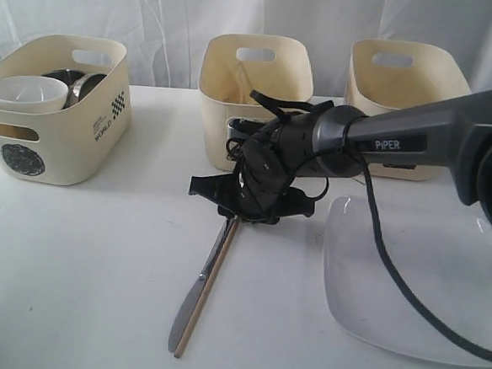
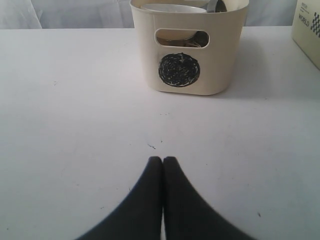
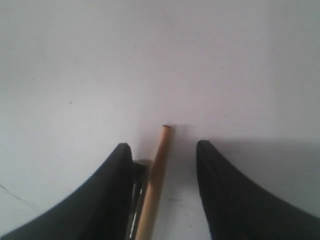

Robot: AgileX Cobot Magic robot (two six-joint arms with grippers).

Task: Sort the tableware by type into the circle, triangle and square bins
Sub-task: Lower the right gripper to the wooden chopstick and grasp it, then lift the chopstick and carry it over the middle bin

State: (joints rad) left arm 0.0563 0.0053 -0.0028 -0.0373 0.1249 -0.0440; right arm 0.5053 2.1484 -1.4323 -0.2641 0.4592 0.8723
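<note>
Near edge, middle: a long steel table knife (image 1: 188,311) and a thin wooden chopstick (image 1: 207,290) lie side by side on the white worktop (image 1: 79,274).
Near right corner: a large pale square plate (image 1: 408,280) lies flat, nothing touching it.
Right claw (image 3: 162,147): low over the pair's far ends, jaws fairly wide and empty, with the chopstick tip between them.
Left claw (image 2: 162,160): pressed together, holding nothing.
Far left corner: a cream bin marked with a black circle (image 1: 55,137) holds a white bowl (image 1: 26,93) and steel vessels (image 1: 76,84).
Far edge, middle and right: two more cream bins (image 1: 254,75), marks hidden.
Progress: the round vessels look sorted; knife, chopstick and plate are left.
</note>
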